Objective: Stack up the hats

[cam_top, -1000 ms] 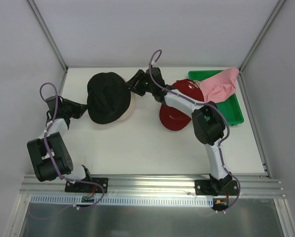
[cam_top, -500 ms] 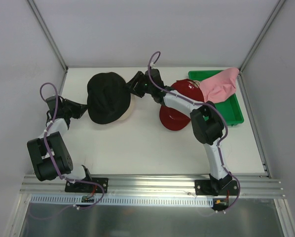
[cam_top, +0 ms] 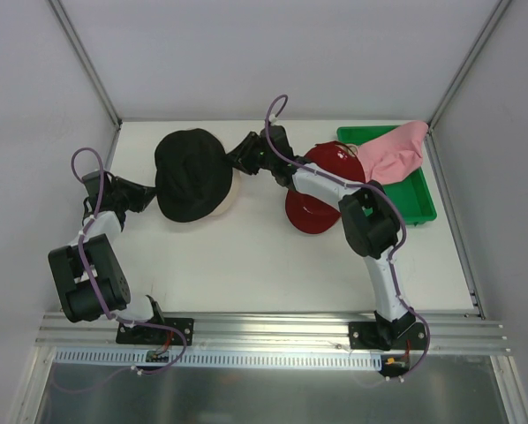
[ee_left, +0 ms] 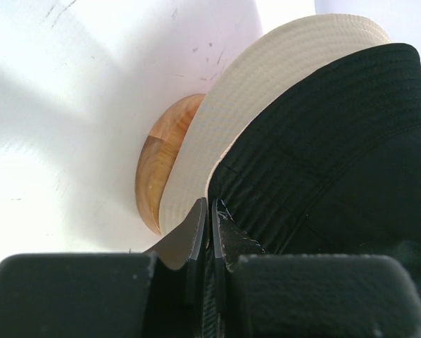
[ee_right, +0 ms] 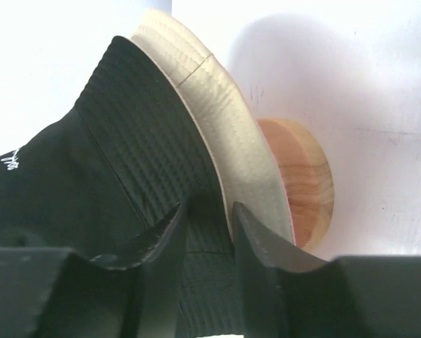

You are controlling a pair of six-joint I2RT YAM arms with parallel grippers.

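The white worktop (cam_top: pixel 246 256) carries a green tray (cam_top: pixel 420 205) at its far right, with the pink hat (cam_top: pixel 396 150) draped over the tray's far end. Just left of the tray lies the red cap (cam_top: pixel 310 212). At far left the black hat (cam_top: pixel 192 174) sits on the cream bucket hat (ee_left: pixel 267 77), which covers a wooden stand (ee_left: pixel 161 162). The right claw (ee_right: pixel 209 208) stands narrowly apart astride the black hat's right brim. The left claw (ee_left: pixel 208 218) is closed at the left brim; whether it pinches fabric cannot be told.
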